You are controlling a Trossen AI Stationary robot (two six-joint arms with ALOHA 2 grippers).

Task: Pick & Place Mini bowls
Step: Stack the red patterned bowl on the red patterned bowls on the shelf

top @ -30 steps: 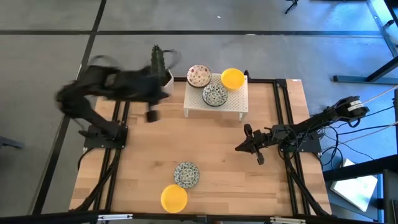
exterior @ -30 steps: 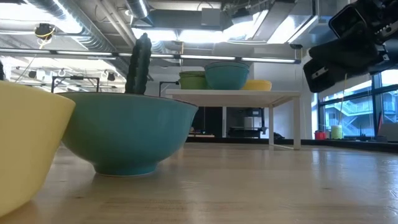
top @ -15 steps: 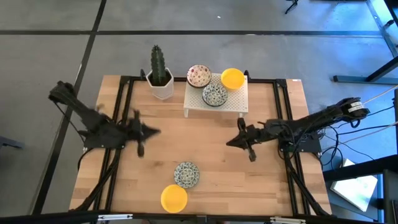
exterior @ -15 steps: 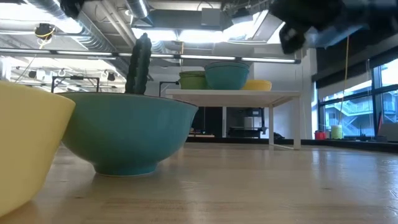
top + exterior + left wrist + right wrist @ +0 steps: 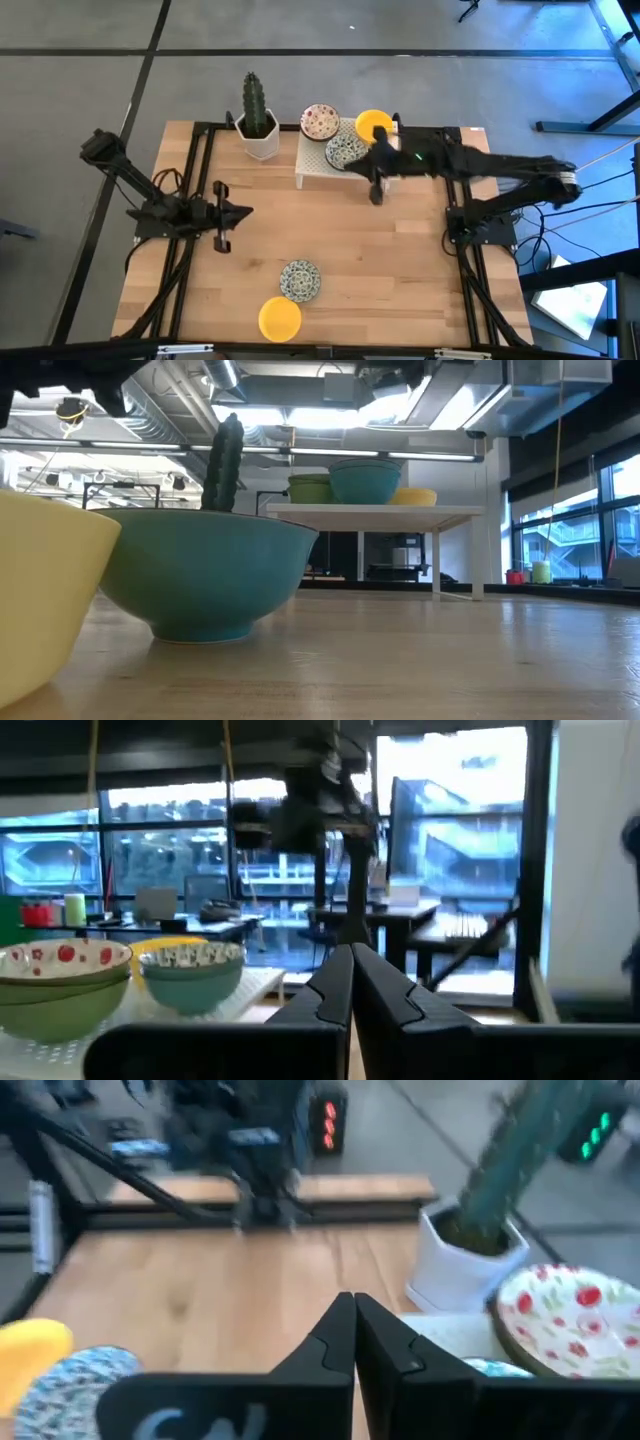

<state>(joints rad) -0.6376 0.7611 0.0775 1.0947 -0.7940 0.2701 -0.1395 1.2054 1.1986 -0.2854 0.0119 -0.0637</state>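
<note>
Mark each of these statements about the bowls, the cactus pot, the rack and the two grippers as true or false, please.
1. Three bowls sit on the white rack. True: the red-speckled bowl, the blue-green patterned bowl and the yellow bowl.
2. The cactus pot stands on the rack. False: it stands on the table beside the rack.
3. The right gripper holds a bowl. False: its fingers are shut on nothing, by the rack's front edge.
4. Two bowls lie on the table near its front edge. True: a patterned bowl and a yellow bowl.
5. The left gripper is shut. True.
</note>
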